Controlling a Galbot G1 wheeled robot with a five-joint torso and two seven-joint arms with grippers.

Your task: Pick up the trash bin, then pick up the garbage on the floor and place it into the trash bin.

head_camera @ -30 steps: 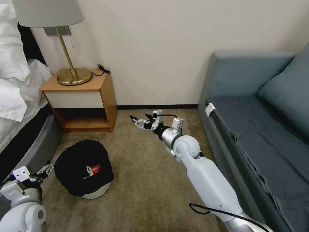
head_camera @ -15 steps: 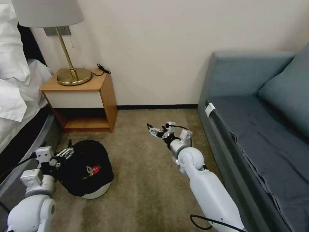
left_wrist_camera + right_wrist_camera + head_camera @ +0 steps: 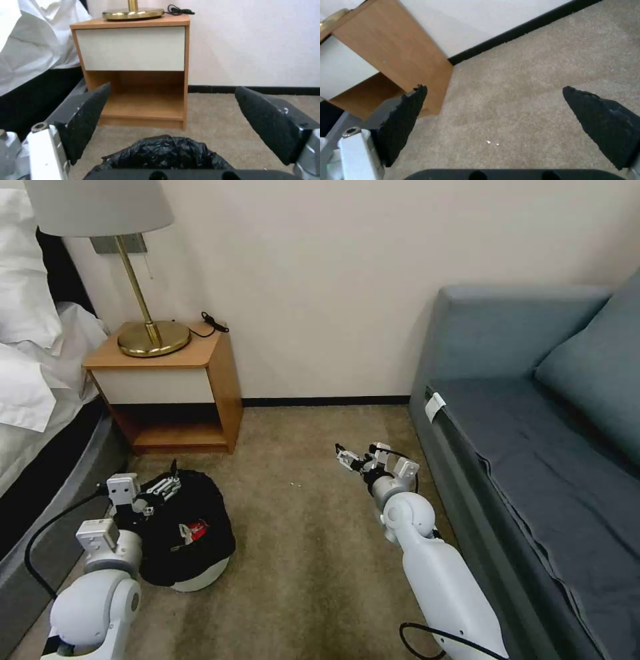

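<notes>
Jaws wide over half-hidden trash bin (image 3: 200, 573)

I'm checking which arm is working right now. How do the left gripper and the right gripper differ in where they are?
The left gripper hangs over the trash bin, just above its black bag; the right gripper hangs above bare floor, near the sofa. The left wrist view has the bag under the fingers; the right wrist view has carpet. Both are open and hold nothing.

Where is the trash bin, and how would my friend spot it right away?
Find the wooden bedside table with the gold lamp beside the bed. On the carpet in front of it sits the trash bin, under the robot's open left hand. It's round and white, covered by a crinkly black bag.
</notes>
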